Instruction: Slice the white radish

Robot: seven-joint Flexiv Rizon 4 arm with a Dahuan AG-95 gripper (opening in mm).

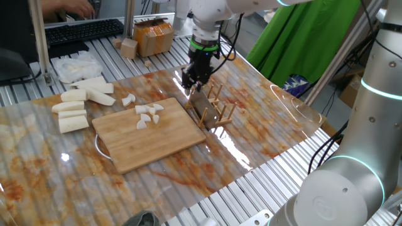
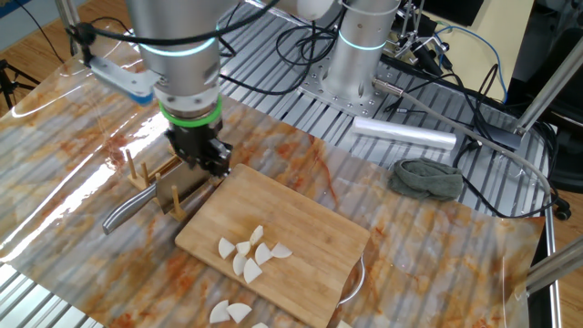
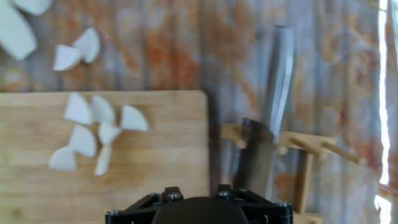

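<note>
**Above the rack, knife parked**

Beside the cutting board (image 1: 151,135), your gripper (image 1: 193,80) hovers over the knife (image 2: 137,206) in its wooden rack (image 1: 217,107) — jaw state unclear. White radish (image 1: 148,115) lies chopped on the board; a careless swing could tip the rack.

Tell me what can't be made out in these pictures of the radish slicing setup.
- Jaws: whether open or shut. In the hand view only the gripper housing shows at the bottom edge; in both fixed views its dark body hides them.
- Knife blade: blurred in the hand view, partly behind the wooden rack.
- Radish pieces: some cut off by the bottom edge in the other fixed view.
</note>
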